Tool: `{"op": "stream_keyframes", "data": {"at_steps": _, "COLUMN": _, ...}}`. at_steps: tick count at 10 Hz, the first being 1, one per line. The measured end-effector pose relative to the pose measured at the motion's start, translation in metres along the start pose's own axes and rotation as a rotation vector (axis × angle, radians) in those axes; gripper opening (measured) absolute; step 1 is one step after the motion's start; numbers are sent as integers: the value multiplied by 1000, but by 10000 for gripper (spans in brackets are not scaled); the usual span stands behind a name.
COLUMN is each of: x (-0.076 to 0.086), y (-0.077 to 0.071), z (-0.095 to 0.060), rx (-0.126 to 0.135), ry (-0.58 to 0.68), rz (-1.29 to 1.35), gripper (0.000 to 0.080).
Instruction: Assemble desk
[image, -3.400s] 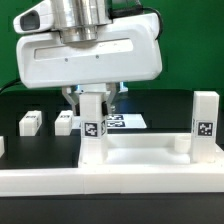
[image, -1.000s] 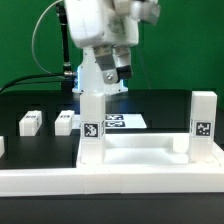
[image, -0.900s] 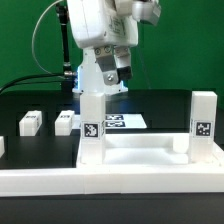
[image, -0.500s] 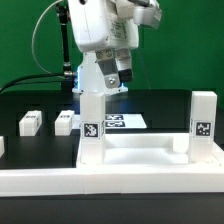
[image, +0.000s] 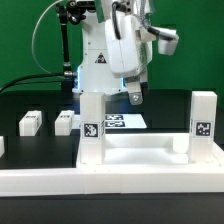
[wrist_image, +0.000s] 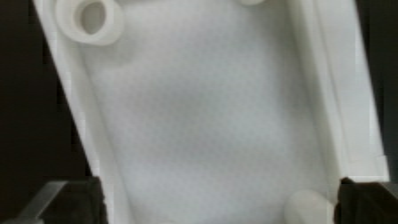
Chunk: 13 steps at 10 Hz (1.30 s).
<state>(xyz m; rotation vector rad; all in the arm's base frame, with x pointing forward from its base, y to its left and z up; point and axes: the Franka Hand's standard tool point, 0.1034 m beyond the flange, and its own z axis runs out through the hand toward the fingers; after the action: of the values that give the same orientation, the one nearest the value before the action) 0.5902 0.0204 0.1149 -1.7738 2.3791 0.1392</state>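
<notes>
The white desk panel (image: 140, 152) lies flat near the front, rim upward. Two tagged legs stand upright in its near corners, one on the exterior view's left (image: 92, 115) and one on its right (image: 205, 115). Two loose legs (image: 30, 122) (image: 65, 122) lie on the black table further left. My gripper (image: 134, 95) hangs open over the panel between the two upright legs, holding nothing. In the wrist view the panel (wrist_image: 205, 110) fills the picture, with a round corner socket (wrist_image: 93, 20) and a raised rim (wrist_image: 331, 80). Both dark fingertips (wrist_image: 54, 205) stand wide apart.
The marker board (image: 125, 122) lies flat behind the panel. A long white rail (image: 110, 183) runs along the table's front edge. A green wall stands behind the arm.
The gripper, low around the left upright leg at first, has moved sideways away from it. In the last half second the wrist has turned and swung toward the exterior view's right. The jaws have opened wider.
</notes>
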Motion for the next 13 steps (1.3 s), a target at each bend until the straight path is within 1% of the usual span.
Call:
{"op": "stream_keyframes", "data": {"at_steps": 3, "x": 0, "y": 1, "z": 1, "rx": -2, "ry": 1, "rz": 0, "gripper": 649}}
{"op": "stream_keyframes", "data": {"at_steps": 4, "x": 1, "y": 1, "z": 4, "rx": 16, "ry": 2, "rz": -2, "gripper": 649}}
{"op": "stream_keyframes", "data": {"at_steps": 5, "x": 8, "y": 13, "z": 16, "rx": 40, "ry": 12, "rz": -10, "gripper": 649}}
{"op": "stream_keyframes", "data": {"at_steps": 6, "x": 18, "y": 33, "z": 30, "rx": 36, "ry": 17, "rz": -32, "gripper": 649}}
{"op": "stream_keyframes", "data": {"at_steps": 7, "x": 30, "y": 47, "z": 43, "rx": 64, "ry": 33, "rz": -42, "gripper": 649}}
{"op": "stream_keyframes", "data": {"at_steps": 8, "x": 42, "y": 61, "z": 60, "rx": 95, "ry": 57, "rz": -52, "gripper": 649}}
{"op": "stream_keyframes", "data": {"at_steps": 9, "x": 45, "y": 71, "z": 76, "rx": 77, "ry": 60, "rz": -53, "gripper": 649}}
{"op": "stream_keyframes", "data": {"at_steps": 10, "x": 45, "y": 72, "z": 85, "rx": 58, "ry": 60, "rz": -56, "gripper": 649}}
{"op": "stream_keyframes", "data": {"at_steps": 11, "x": 40, "y": 72, "z": 91, "rx": 25, "ry": 45, "rz": -52, "gripper": 649}}
{"op": "stream_keyframes", "data": {"at_steps": 13, "x": 32, "y": 72, "z": 94, "rx": -6, "ry": 23, "rz": -42, "gripper": 649}}
